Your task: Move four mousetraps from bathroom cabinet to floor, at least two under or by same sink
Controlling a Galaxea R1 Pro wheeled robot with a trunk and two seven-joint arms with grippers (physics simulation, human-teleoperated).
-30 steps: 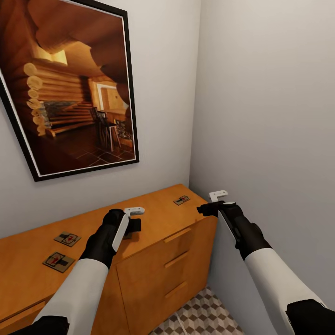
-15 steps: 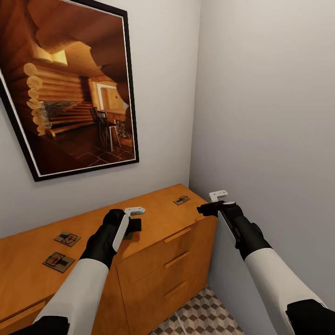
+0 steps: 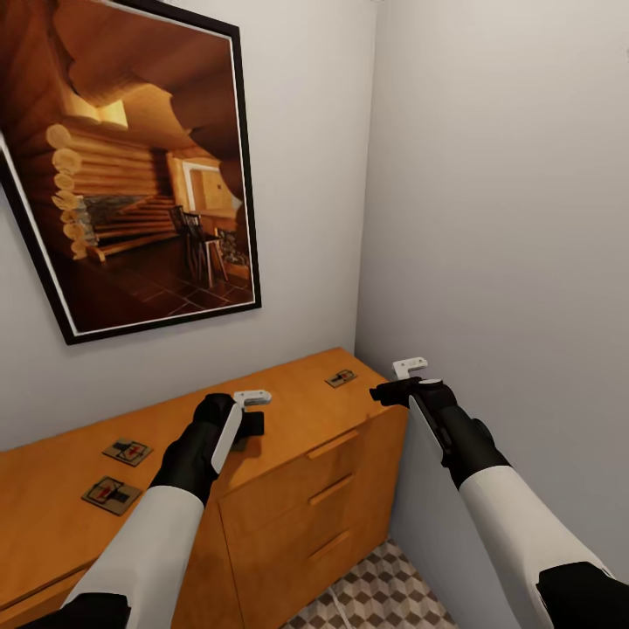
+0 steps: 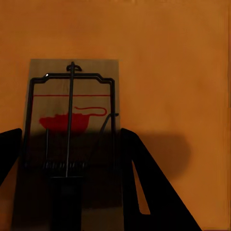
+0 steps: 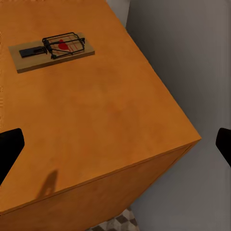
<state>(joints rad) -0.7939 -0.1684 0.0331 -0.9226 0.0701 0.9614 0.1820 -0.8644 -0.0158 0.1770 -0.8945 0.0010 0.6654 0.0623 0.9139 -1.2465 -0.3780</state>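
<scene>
The orange-brown cabinet (image 3: 297, 411) stands against the wall with mousetraps on its flat top. Two mousetraps (image 3: 128, 452) (image 3: 111, 494) lie at its left. One more mousetrap (image 3: 341, 378) (image 5: 52, 50) lies near the right end. My left gripper (image 3: 252, 425) (image 4: 72, 132) is down on the top, its fingers (image 4: 144, 183) against both long edges of another mousetrap (image 4: 72, 101), which lies flat on the wood. My right gripper (image 3: 384, 391) (image 5: 115, 139) hovers open over the cabinet's right front corner, with nothing between its fingers.
A large framed picture (image 3: 131, 166) hangs on the wall above the cabinet. A grey side wall (image 3: 507, 262) runs close along my right arm. Cube-patterned bathroom floor (image 3: 384, 594) shows below the cabinet's drawer fronts (image 3: 323, 498).
The head view has shifted very slightly. Both arms and the mousetraps stay where they were.
</scene>
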